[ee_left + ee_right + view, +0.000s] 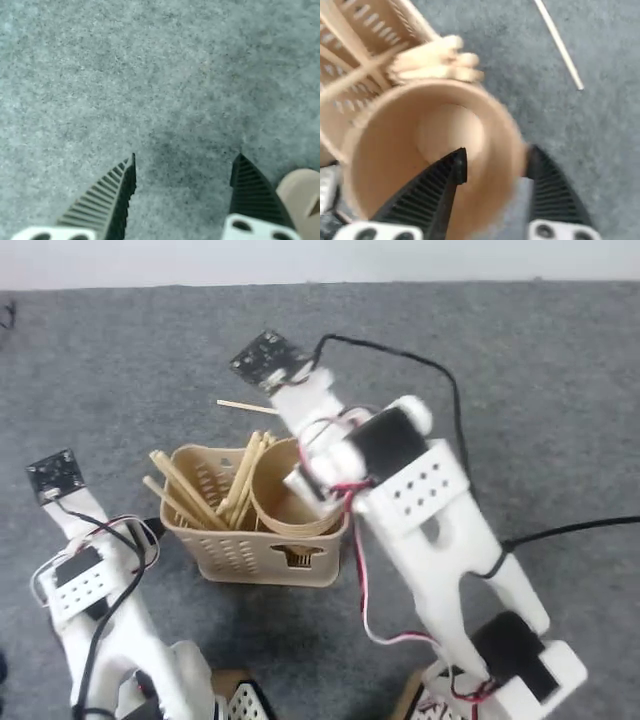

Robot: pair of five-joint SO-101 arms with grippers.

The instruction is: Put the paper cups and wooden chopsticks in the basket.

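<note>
A beige slotted basket point(250, 555) stands mid-table with several wooden chopsticks point(215, 490) leaning in it. A paper cup point(285, 505) sits upright in its right half. My right gripper point(305, 480) hangs over the cup's rim. In the right wrist view this gripper point(497, 150) is open, one finger inside the cup point(420, 165), the other outside its wall. The chopsticks' ends point(440, 62) and the basket point(365, 20) lie beside it. One loose chopstick point(245, 406) point(560, 45) lies on the carpet behind the basket. My left gripper point(183, 160) is open over bare carpet, left of the basket.
Grey carpet covers the table. The left arm point(90, 570) stands close to the basket's left side. A black cable point(570, 530) trails off to the right. A beige edge point(300, 192) shows beside the left gripper's finger.
</note>
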